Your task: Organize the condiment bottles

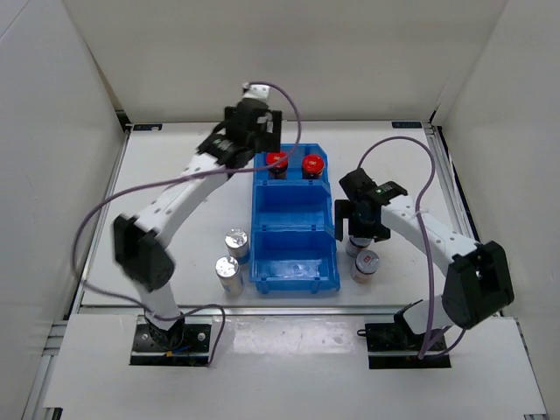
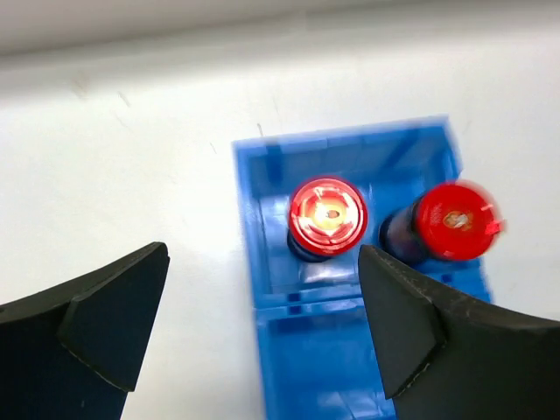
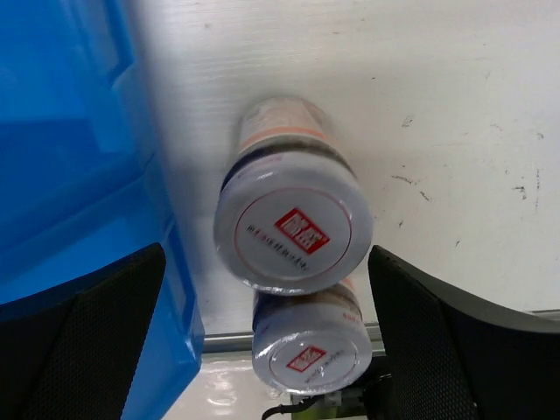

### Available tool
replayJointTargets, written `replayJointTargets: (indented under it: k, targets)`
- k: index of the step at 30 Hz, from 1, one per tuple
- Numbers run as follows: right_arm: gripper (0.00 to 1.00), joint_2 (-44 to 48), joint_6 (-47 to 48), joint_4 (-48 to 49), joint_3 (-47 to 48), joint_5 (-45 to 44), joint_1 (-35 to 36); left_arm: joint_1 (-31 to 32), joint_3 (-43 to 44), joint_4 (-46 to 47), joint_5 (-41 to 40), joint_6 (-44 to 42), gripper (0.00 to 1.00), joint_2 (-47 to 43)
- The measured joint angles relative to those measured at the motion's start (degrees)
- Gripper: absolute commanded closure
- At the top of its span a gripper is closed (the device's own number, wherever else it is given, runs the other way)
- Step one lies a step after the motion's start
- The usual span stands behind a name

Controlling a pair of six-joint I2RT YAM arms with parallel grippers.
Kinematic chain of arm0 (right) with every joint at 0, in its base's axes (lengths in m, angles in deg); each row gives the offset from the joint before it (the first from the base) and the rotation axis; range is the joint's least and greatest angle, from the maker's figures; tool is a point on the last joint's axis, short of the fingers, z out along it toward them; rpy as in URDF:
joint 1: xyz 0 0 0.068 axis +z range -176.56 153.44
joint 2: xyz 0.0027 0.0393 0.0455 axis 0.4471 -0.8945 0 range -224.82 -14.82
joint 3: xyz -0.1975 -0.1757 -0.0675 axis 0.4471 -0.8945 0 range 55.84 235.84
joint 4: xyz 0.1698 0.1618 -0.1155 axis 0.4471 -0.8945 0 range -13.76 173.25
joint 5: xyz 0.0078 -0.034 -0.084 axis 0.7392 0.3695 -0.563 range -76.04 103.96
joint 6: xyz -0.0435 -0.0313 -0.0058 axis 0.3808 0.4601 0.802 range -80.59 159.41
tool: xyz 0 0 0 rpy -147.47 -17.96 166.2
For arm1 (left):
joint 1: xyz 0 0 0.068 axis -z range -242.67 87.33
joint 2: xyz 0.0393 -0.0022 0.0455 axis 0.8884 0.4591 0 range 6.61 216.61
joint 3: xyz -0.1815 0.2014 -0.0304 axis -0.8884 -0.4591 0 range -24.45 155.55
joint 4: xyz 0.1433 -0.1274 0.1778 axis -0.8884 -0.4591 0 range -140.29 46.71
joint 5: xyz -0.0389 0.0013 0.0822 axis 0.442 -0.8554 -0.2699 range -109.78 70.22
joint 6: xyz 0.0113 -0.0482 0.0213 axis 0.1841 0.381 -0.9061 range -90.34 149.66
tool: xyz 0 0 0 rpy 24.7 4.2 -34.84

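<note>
- Two silver-topped jars (image 1: 236, 242) (image 1: 228, 273) stand upright on the table (image 1: 175, 166), just left of the blue bin (image 1: 293, 229), one closer to the front edge than the other.
- The left gripper (image 2: 262, 262) hangs over the bin's far end, jaws spread wide with nothing held between them.
- Below it, two red-capped jars (image 2: 328, 214) (image 2: 455, 219) sit side by side in the bin's far compartment.
- The right gripper (image 3: 267, 262) hovers just right of the bin, jaws wide as well, with a grey-lidded jar (image 3: 293, 229) between its fingers. I cannot tell whether they touch it.
- Another jar (image 3: 311, 354) with the same red-and-white mark stands just beside the first, nearer the table's front edge.
</note>
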Motion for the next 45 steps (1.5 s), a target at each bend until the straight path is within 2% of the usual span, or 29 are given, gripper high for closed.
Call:
replayJointTargets:
  k: [4,7,9,11,15,16,18,19,23,26,30,34,43,45]
  targets:
    - [0.0,-2.99,-1.22,0.96,-0.02,-0.59,-1.55,-0.17,-12.04,2.58,-3.28,-1.55,0.0,-21.03]
    - [0.0,-3.19,-1.73,1.97,-0.76,-1.03,-1.97,-1.55,-25.92,4.66,-5.77,-1.62,0.0,-36.83]
    - [0.03,-3.52,-1.97,2.21,-0.92,-1.18,-2.45,-3.54,-34.86,5.46,-7.1,-1.36,0.0,-44.52]
    - [0.06,-4.42,-2.08,3.02,-0.92,-1.62,-2.89,-5.29,-41.97,5.62,-8.17,-0.85,0.0,-48.28]
    - [0.32,-7.63,-2.05,3.91,-0.9,-2.69,-3.61,-5.97,-47.98,4.09,-8.57,-0.72,0.0,-46.82]
    - [0.42,-8.41,-2.25,4.09,-0.85,-2.6,-3.67,-5.97,-48.13,3.89,-8.57,-0.81,0.0,-45.99]
    - [0.56,-8.98,-2.43,3.69,-0.13,-3.37,-3.69,-5.95,-48.13,4.24,-8.66,-0.85,0.0,-45.55]
    - [0.71,-9.07,-2.36,3.34,0.24,-4.09,-3.63,-5.95,-48.13,4.39,-8.83,-0.87,0.0,-45.75]
    - [0.94,-8.5,-3.39,-0.7,3.26,-9.01,-2.6,-5.77,-48.15,4.66,-10.38,-0.81,0.0,-47.41]
    - [0.99,-5.57,-3.65,-3.02,6.69,-13.31,0.87,-5.64,-48.35,4.68,-11.26,-0.39,0.0,-49.27]
    - [0.99,-1.73,-2.84,-3.8,14.27,-15.69,7.43,-5.62,-48.7,4.74,-11.96,0.02,0.0,-50.4]
    - [0.98,-2.27,-1.53,-1.7,20.2,-14.86,12.31,-5.62,-48.83,4.7,-12.04,0.15,0.0,-49.79]
    - [0.96,-18.08,-0.33,2.27,22.56,-8.68,12.48,-5.62,-48.83,4.68,-11.15,1.55,0.0,-48.68]
    - [0.91,-21.66,-0.26,3.52,22.56,-6.43,11.65,-5.62,-48.83,4.68,-11.1,1.57,0.0,-48.65]
